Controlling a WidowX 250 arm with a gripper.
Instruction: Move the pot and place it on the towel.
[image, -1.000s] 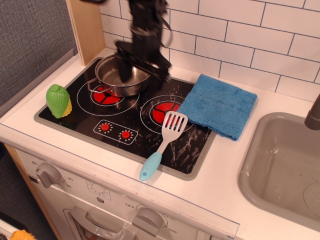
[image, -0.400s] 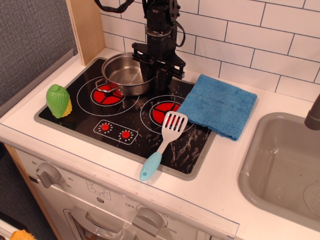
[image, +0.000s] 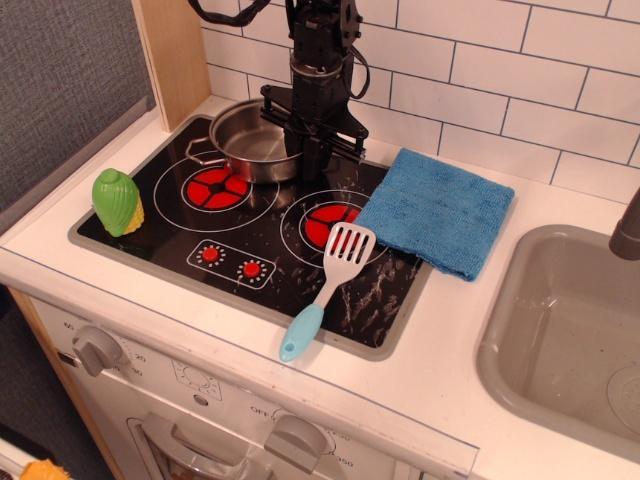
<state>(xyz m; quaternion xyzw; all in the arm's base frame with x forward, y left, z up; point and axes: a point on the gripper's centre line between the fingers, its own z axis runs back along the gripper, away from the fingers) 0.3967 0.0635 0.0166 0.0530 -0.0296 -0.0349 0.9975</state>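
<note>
The pincer (image: 312, 160) hangs at the right rim of the pot (image: 253, 141), its fingers apparently clamped on that rim, though the exact contact is hard to see. The pot, small, round and shiny steel with low straight sides, sits at the back left of the stove (image: 250, 235). The towel (image: 437, 211), a thick bright blue fold, lies to the pincer's right and slightly forward, near but apart, overlapping the stove's right edge.
</note>
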